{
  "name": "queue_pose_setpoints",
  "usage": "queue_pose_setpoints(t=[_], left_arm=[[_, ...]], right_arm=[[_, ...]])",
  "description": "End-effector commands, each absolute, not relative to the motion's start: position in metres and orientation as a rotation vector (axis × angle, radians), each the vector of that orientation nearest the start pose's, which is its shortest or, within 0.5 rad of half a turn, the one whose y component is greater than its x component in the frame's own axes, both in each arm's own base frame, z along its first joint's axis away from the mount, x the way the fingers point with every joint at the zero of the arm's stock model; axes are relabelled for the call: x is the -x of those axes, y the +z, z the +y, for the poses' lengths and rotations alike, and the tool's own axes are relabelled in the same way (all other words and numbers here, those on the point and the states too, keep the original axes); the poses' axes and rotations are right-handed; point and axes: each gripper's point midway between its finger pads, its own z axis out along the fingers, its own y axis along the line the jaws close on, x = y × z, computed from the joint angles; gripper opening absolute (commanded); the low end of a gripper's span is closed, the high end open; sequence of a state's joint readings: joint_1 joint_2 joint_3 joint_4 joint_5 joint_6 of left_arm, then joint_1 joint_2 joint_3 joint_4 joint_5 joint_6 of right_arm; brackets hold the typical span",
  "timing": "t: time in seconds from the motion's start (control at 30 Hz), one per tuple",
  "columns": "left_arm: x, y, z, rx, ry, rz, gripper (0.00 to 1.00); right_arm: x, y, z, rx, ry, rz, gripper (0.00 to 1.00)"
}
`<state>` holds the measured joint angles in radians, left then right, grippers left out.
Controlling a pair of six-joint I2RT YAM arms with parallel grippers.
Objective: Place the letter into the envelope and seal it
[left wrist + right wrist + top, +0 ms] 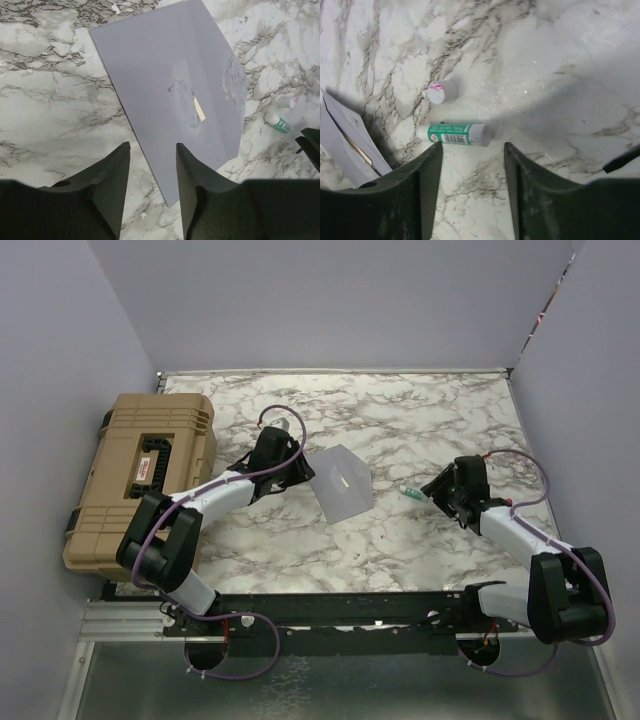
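I am looking down from the top camera at the marble-patterned counter point(420, 420), white with grey-brown veins, which is filling most of the view. A tan ribbed hard case point(140, 480) is sitting along its left edge, a thing neither wrist camera is showing me. The left arm point(215, 490) is reaching in from beside the case, and the right arm point(510, 530) is lying low on the right. The envelope point(342, 482) is resting mid-counter, just ahead of the left arm, a flat matte light-grey sheet set at an angle. The left wrist camera is giving me the detail: the envelope point(160, 85) is showing a straight fold line and a dimpled, rumpled patch. A thin peach sliver of the letter point(199, 109) is peeking out at a slit. The left jaws are standing partly apart, their black fingers point(115, 170) straddling the envelope's near corner, and I am not seeing them pinching it. The right wrist camera is catching the envelope's edge from the side, where the letter point(360, 150) is showing between the grey layers above a dark shadow. The right jaws are standing wide with nothing between them. Just beyond their tips a green-and-white glue stick point(460, 134) is lying on its side, with its small round cap point(441, 91) near it.
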<state>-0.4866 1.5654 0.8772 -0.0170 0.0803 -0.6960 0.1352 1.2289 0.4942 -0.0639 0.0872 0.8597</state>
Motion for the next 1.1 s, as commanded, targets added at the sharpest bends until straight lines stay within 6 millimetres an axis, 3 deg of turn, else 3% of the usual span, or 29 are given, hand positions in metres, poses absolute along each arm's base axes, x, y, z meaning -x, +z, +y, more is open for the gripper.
queue_pose_setpoints(t=[0.0,0.1,0.17,0.23,0.5,0.73,0.9,1.07], left_arm=[[-0.346,0.094,-0.251,0.185,-0.857,2.332,0.36],[-0.344,0.09,-0.262,0.192,-0.951,2.319,0.22],[-0.344,0.084,-0.265,0.198,-0.966,2.325,0.15],[-0.343,0.074,-0.265,0.205,-0.955,2.348,0.12],[-0.336,0.032,-0.257,0.255,-0.831,2.451,0.03],[-0.324,-0.008,-0.244,0.234,-0.643,2.552,0.0],[-0.323,-0.011,-0.236,0.227,-0.559,2.557,0.0],[-0.326,-0.006,-0.235,0.206,-0.536,2.545,0.0]], right_arm=[[-0.32,0.072,0.075,-0.695,0.463,2.256,0.43],[-0.327,0.084,0.093,-0.579,0.533,2.276,0.2],[-0.334,0.096,0.106,-0.507,0.596,2.248,0.15],[-0.342,0.1,0.117,-0.458,0.658,2.239,0.13],[-0.377,0.063,0.16,-0.355,0.706,2.425,0.11],[-0.385,0.037,0.186,-0.36,0.684,2.536,0.1],[-0.381,0.017,0.18,-0.425,0.561,2.604,0.05],[-0.375,0.022,0.206,-0.308,0.683,2.613,0.05]])
